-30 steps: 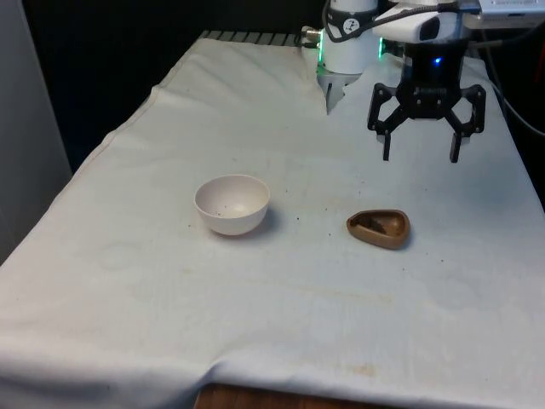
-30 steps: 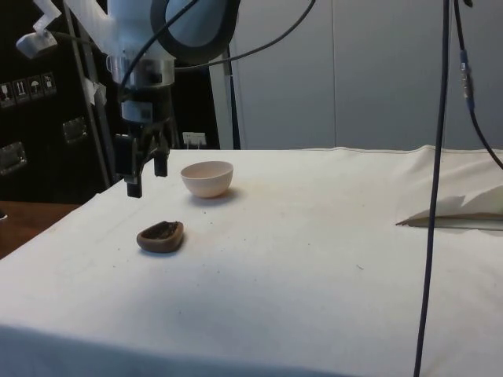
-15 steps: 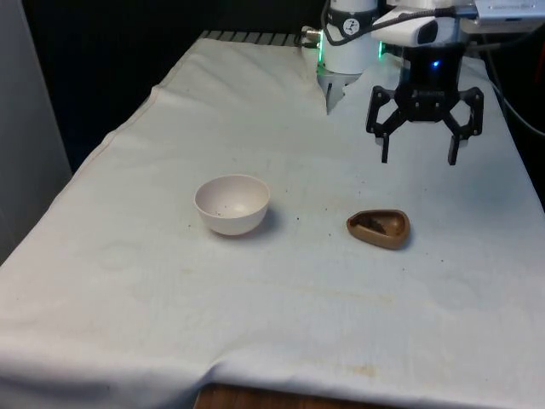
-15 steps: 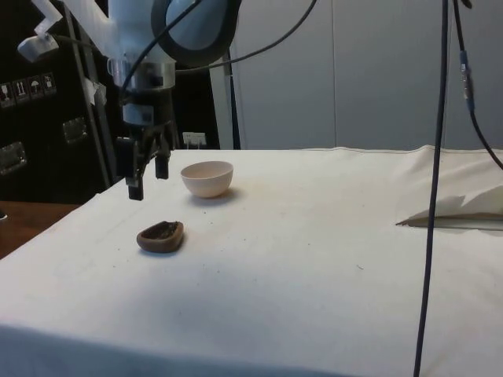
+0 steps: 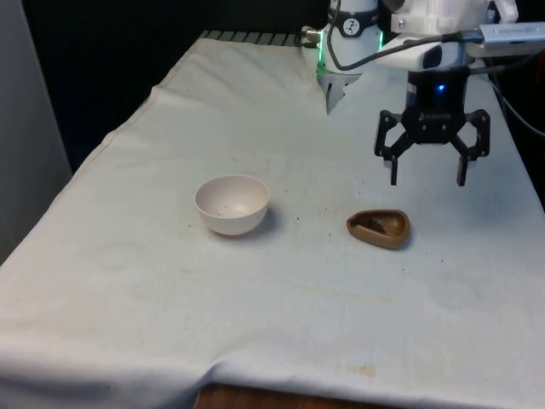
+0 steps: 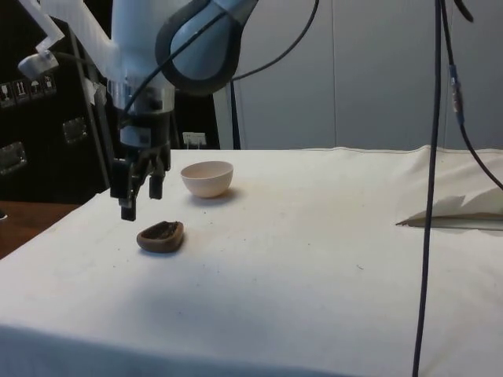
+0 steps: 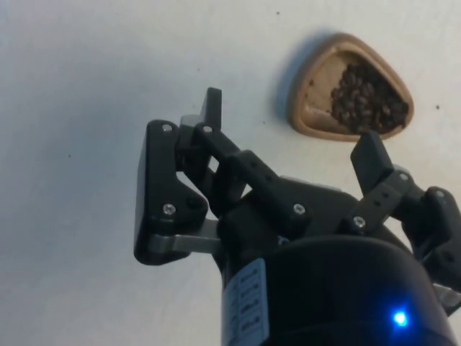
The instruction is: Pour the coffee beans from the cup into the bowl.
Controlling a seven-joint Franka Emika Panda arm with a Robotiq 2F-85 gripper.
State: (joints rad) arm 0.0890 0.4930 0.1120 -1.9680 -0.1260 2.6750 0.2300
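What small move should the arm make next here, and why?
Probably lower and shift the open gripper onto the brown cup: it hangs above and beyond the cup, which holds its beans on the cloth, untouched, while the white bowl waits at the front view's left.

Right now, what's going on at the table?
The gripper hangs open above the cloth, empty, just beyond the brown cup of coffee beans. The cup sits untouched on the table, with the white bowl standing apart toward the front view's left. No beans have been poured yet.
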